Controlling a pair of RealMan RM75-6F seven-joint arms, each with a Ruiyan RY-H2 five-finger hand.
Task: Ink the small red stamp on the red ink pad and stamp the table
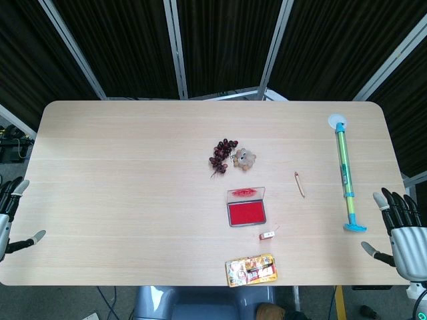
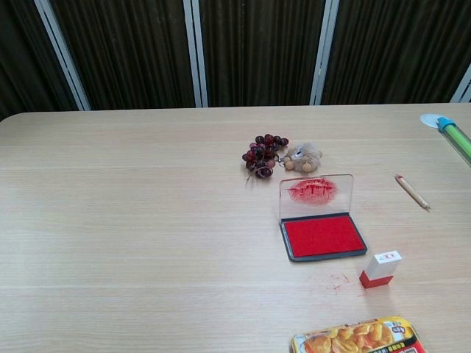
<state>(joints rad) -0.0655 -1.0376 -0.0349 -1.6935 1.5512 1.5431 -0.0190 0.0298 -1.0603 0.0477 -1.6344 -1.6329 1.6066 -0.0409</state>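
Light wood table [image 1: 133,173] with dark curtains [image 1: 220,40] behind it. The red ink pad [image 2: 322,237] sits lid-up right of centre, the small red stamp [image 2: 380,268] standing just near-right of it beside faint red smudges [image 2: 338,282]. Both the left hand [image 1: 12,217] and right hand [image 1: 400,230] hang off the table's side edges, fingers spread, holding nothing.

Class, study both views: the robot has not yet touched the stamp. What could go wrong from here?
1. The small red stamp is tiny and stands upright; the right robot hand, open at the table's edge, may fumble or knock it.
2. The ink pad's upright lid could obstruct a steep approach.
3. The snack packet lies close by, leaving little room for stamping there.
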